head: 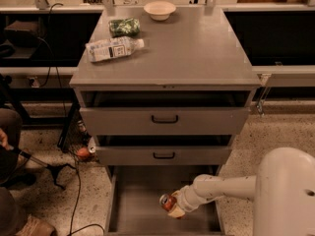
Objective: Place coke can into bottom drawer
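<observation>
Camera view: gripper (176, 206) reaching from right into open bottom drawer (133, 215), clamping can (167, 201); can tilting, silver top facing left, sitting at pincer's tip just over grey floor, probably being lowered for release. Behind: upper drawers (165, 119) standing ajar; bottle (114, 48), green bag (124, 26), bowl (159, 9) lying on cabinet top (197, 53)

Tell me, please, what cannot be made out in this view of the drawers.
- The bottom drawer: its front is cut off by the picture's lower edge.
- The can: the hand gripping it over the drawer covers its lower part; whether it touches the floor is unclear.
- The upper drawers: insides lost in shadow.
</observation>
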`<state>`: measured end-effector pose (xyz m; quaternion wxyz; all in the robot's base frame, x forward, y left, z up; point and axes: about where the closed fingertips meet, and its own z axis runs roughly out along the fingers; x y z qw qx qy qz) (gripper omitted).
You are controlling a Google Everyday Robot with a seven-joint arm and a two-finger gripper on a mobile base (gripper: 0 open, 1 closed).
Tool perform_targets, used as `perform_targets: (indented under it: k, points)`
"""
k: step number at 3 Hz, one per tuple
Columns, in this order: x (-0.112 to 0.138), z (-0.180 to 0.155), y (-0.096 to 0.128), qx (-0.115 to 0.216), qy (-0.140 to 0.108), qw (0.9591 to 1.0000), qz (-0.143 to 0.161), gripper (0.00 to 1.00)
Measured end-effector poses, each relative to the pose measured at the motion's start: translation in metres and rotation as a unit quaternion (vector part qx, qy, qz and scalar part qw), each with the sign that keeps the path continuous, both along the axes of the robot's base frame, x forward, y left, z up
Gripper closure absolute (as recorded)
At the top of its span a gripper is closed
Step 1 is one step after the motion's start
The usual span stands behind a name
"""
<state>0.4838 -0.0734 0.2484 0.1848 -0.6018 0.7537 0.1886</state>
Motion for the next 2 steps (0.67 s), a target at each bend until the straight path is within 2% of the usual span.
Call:
perform_targets:
  k: [2]
  points:
    - [0.010,-0.067,0.024,0.022,0.017,0.9995,-0.013,1.00]
